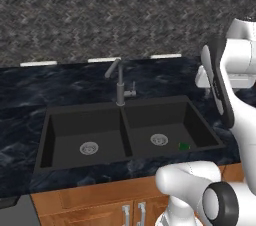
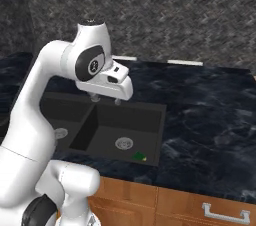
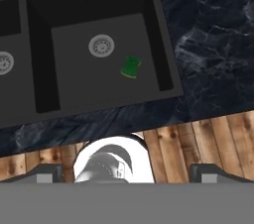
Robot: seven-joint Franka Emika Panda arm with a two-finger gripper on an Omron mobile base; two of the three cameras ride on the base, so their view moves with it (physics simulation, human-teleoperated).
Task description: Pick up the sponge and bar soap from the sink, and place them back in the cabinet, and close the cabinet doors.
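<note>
The sponge [image 1: 184, 146] [image 2: 139, 156] [image 3: 131, 67], green with a yellow edge, lies on the floor of the right basin of the black sink [image 1: 50, 135] [image 2: 161, 130] [image 3: 163, 54], near its front right corner and right of the round drain [image 3: 101, 45]. My gripper [image 2: 106, 100] [image 3: 126, 173] hangs well above the sink, pointing down, open, with nothing between its fingers. In the hand view the sponge sits well ahead of the fingertips [image 3: 47, 173]. The bar soap, the cabinet and the cabinet doors are out of view.
A dark grey faucet [image 1: 120, 82] stands behind the divider between the basins. Dark marble counter [image 1: 30, 95] [image 2: 210, 120] surrounds the sink, with a textured grey wall behind. Wooden lower cabinets with silver handles [image 1: 126, 215] [image 2: 225, 215] run below the counter's front edge.
</note>
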